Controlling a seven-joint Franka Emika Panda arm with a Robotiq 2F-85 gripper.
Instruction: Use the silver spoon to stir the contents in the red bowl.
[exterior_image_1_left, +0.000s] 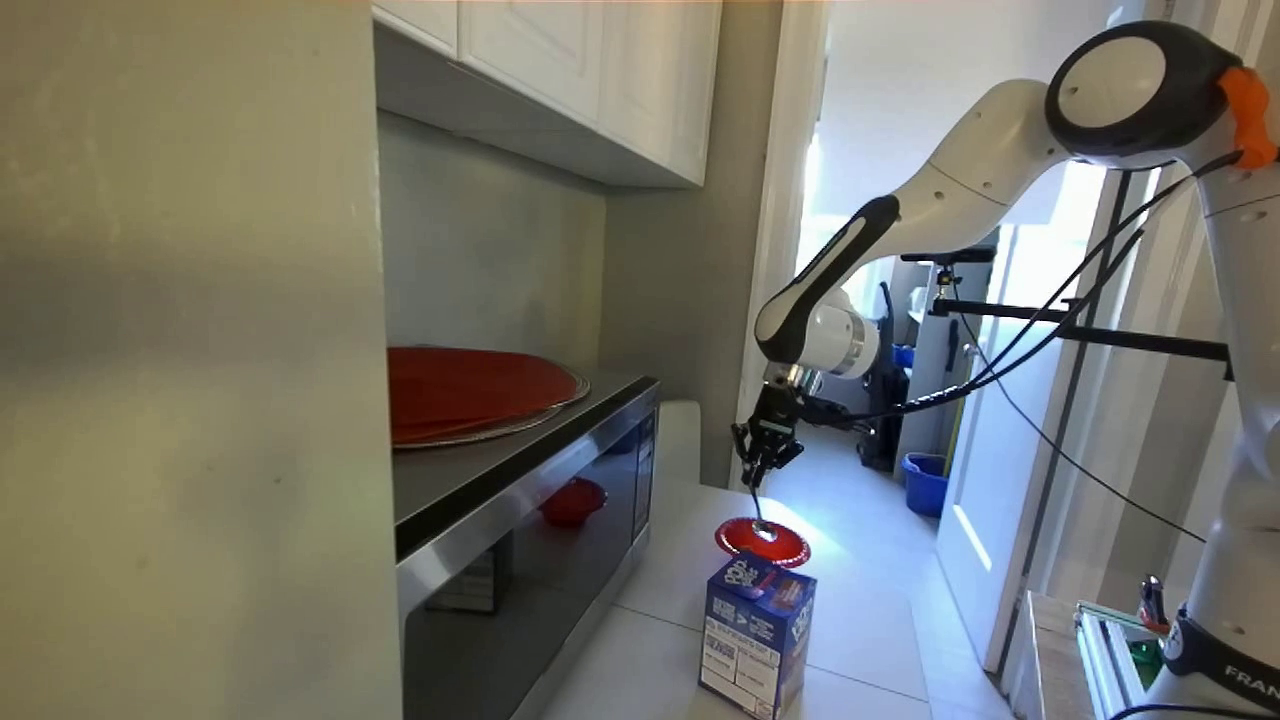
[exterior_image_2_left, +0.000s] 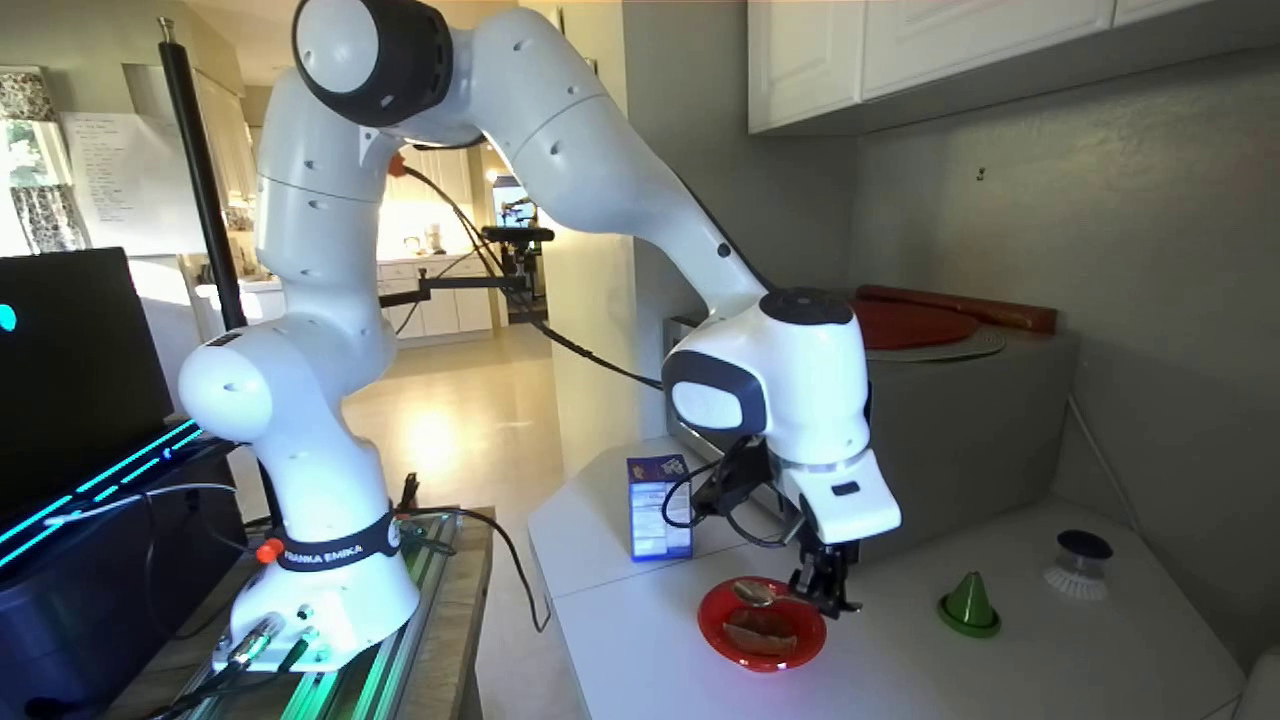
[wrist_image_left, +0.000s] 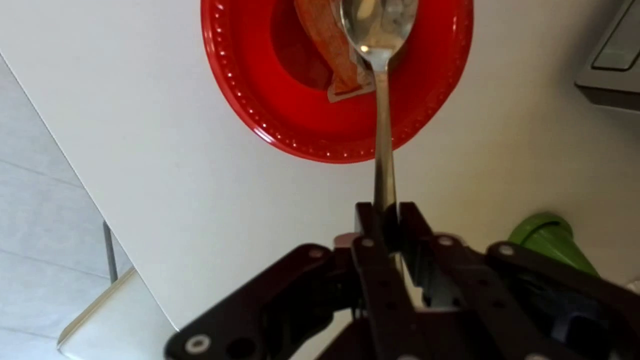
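Surface, pale and smooth, crossed by thin straight seams, spreads beneath the far end of the arm, whose rounded segments are hard white shells with black caps. A boxy appliance stands on the surface, its glossy dark glass door framed in metal; on top lies a flat red dish, broad and round. A blue-and-white carton, printed and straight-edged, stands upright. Near it on the surface sits the red bowl, shallow and round, with glossy walls and a ring of raised beads along its rim. The silver spoon, smooth metal with an oval head, slants over that rim, its head within the bowl's outline. In an exterior view, a squat brush with a dark round top and pale bristles stands near a green cone on a disc-like base. The dark, angular fingers are pinched around the spoon's handle. An orange-brown strip with a pale, film-like edge lies in the bowl, partly behind the spoon's head; whether the two touch, I cannot tell.
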